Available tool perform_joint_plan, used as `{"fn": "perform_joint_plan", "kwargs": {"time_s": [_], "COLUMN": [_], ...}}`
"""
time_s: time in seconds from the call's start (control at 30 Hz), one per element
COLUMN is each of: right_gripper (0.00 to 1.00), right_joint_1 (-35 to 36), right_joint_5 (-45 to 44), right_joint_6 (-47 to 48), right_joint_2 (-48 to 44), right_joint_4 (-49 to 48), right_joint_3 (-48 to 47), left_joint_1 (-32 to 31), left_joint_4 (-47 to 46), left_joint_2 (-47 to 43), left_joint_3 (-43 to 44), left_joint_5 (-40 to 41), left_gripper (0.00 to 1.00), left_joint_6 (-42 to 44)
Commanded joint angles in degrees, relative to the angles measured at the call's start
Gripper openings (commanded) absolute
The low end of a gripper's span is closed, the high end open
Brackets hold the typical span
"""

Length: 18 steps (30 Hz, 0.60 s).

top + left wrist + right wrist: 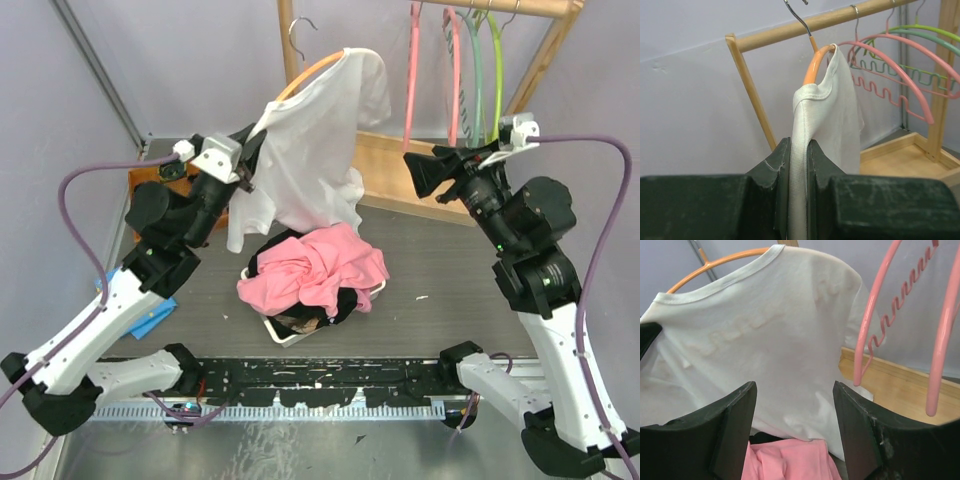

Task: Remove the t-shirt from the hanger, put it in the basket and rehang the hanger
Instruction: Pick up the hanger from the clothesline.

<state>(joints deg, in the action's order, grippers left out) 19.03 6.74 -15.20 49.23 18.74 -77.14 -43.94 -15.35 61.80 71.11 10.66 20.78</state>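
A white t-shirt (315, 140) is on an orange hanger (305, 72) that is off the wooden rail, with only the hanger's middle bared. My left gripper (250, 150) is shut on the shirt's left edge; in the left wrist view a fold of white cloth (799, 165) runs between the fingers up to the orange hanger (812, 70). My right gripper (412, 172) stands open to the right of the shirt, apart from it. In the right wrist view the t-shirt (765, 340) fills the space beyond the open fingers (860, 430), with the orange hanger (715, 265) showing above the collar.
Below the shirt a white basket (285, 328) holds a pink garment (315, 265) and dark clothes. Pink, green and yellow-green empty hangers (455, 70) hang on the rail at right. The wooden rack base (395, 165) lies behind. Blue cloth (155, 315) lies at left.
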Motion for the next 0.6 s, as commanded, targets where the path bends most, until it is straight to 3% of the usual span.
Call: {"fn": "perform_joint_plan", "kwargs": {"time_s": [0.0,0.33,0.57], "right_gripper": [0.68,0.63,0.6], "right_joint_1": [0.3,2.0,8.8], "right_joint_5": [3.8,5.7,-0.2], "right_joint_6": [-2.0,-3.6,-1.6], "right_joint_2": [2.8,7.2,10.5], "right_joint_4": [-6.8,-11.3,-12.4], "right_joint_3": [-1.9,-2.0,-2.5], "left_joint_1": [-0.8,-1.6,-2.1], "left_joint_4": [0.5,5.3,6.4], "left_joint_2": [-7.4,-16.7,-18.5], "left_joint_3": [-3.8,-9.8,-10.6], "left_joint_5": [-3.9,-10.9,-11.6], "left_gripper": [0.0,0.0,0.0], "left_joint_6": [-7.3,-15.8,-18.0]}}
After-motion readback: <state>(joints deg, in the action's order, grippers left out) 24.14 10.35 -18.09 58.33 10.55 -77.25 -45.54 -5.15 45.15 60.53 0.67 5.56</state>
